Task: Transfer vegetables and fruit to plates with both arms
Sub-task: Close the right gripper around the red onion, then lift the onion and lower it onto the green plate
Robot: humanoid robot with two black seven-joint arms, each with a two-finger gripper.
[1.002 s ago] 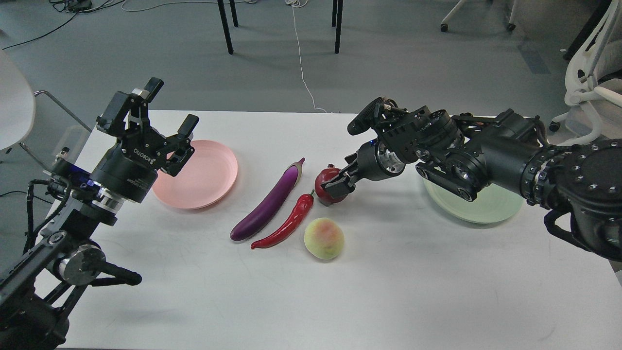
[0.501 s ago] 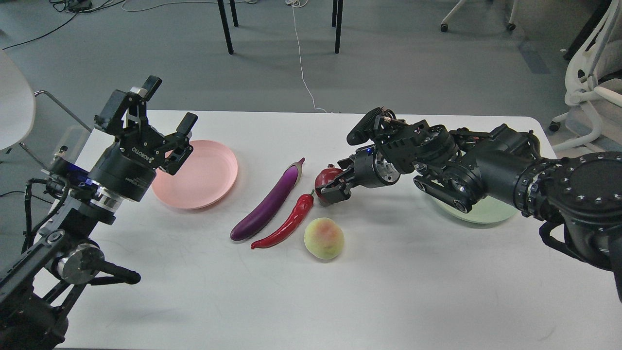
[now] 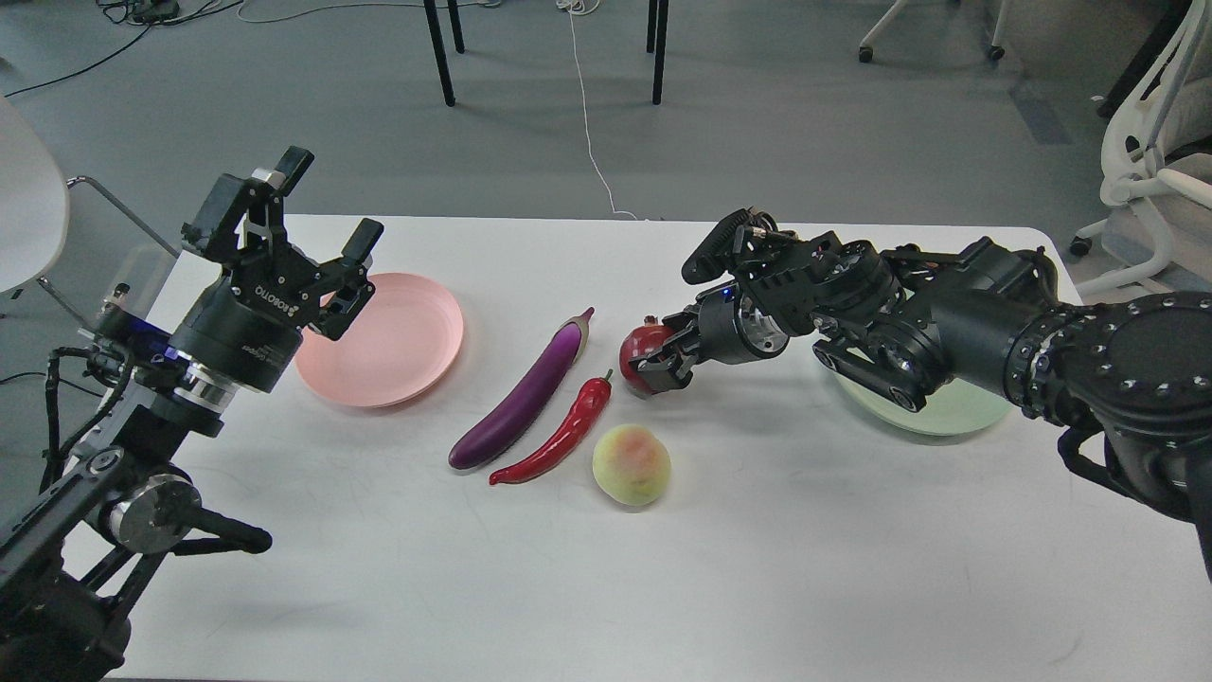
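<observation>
The pomegranate sits mid-table, clamped between the right gripper's fingers, with chili, eggplant and peach just beside it, the green plate under the right arm, and the left gripper spread wide above the pink plate.

White lettering reading "ROBOTIQ" runs along the black body of the left gripper, seen at a slant from here. A second line of smaller white print sits lower on the wrist below it, too small to read. No other text is legible anywhere.
</observation>
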